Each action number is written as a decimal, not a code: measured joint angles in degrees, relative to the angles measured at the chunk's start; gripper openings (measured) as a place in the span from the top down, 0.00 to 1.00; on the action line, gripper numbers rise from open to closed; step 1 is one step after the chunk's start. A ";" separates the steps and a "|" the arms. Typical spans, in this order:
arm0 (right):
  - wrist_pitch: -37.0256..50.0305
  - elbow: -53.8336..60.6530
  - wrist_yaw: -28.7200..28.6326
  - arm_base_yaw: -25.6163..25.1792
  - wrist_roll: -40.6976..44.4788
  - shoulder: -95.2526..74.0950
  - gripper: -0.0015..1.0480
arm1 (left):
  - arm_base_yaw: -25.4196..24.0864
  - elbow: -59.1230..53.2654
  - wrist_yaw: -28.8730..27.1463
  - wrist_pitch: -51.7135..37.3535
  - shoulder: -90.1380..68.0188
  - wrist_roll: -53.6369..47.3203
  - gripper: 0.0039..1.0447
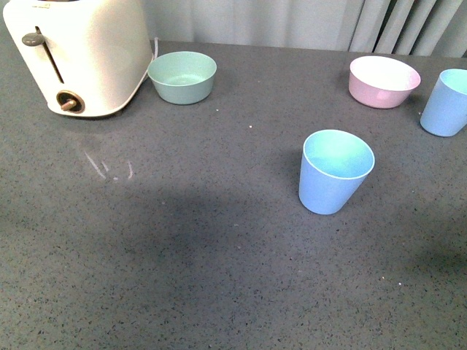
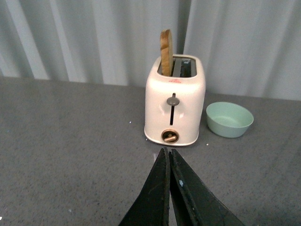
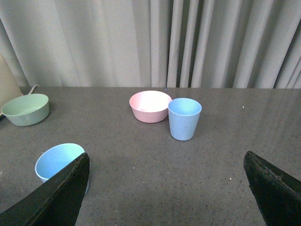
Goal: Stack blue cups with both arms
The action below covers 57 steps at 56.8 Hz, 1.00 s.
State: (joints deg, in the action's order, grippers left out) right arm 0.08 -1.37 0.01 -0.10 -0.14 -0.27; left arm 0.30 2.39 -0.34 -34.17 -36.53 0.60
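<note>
One light-blue cup (image 1: 334, 173) stands upright right of the table's middle. The other blue cup (image 1: 446, 103) stands at the far right edge, next to the pink bowl. Neither arm shows in the front view. In the right wrist view the far cup (image 3: 184, 118) stands beside the pink bowl and the near cup (image 3: 57, 161) is partly hidden behind one finger. My right gripper (image 3: 167, 175) is open and empty, well back from both cups. My left gripper (image 2: 168, 155) is shut and empty, its jaws pressed together, pointing at the toaster; no cup shows in its view.
A white toaster (image 1: 76, 55) stands at the back left, with a wooden slice in its slot (image 2: 166, 52). A mint-green bowl (image 1: 182, 76) sits beside it. A pink bowl (image 1: 384, 80) sits at the back right. Grey curtains hang behind the dark speckled table (image 1: 182, 255).
</note>
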 joint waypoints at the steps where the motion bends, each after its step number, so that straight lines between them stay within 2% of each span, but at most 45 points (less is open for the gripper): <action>1: 0.00 0.00 0.00 0.00 0.00 -0.02 0.09 | -0.02 -0.59 0.07 -0.79 0.28 -0.02 0.99; 31: 0.00 0.00 -0.02 0.00 0.00 0.00 0.09 | -0.09 -1.53 0.35 15.30 17.68 -0.02 0.99; 57: 0.00 0.00 0.00 0.00 0.00 0.00 0.09 | -0.11 -1.53 0.35 23.74 26.10 -0.02 0.99</action>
State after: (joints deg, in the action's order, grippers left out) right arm 0.08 -1.37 0.01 -0.10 -0.14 -0.27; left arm 0.19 0.86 0.01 -10.44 -10.44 0.58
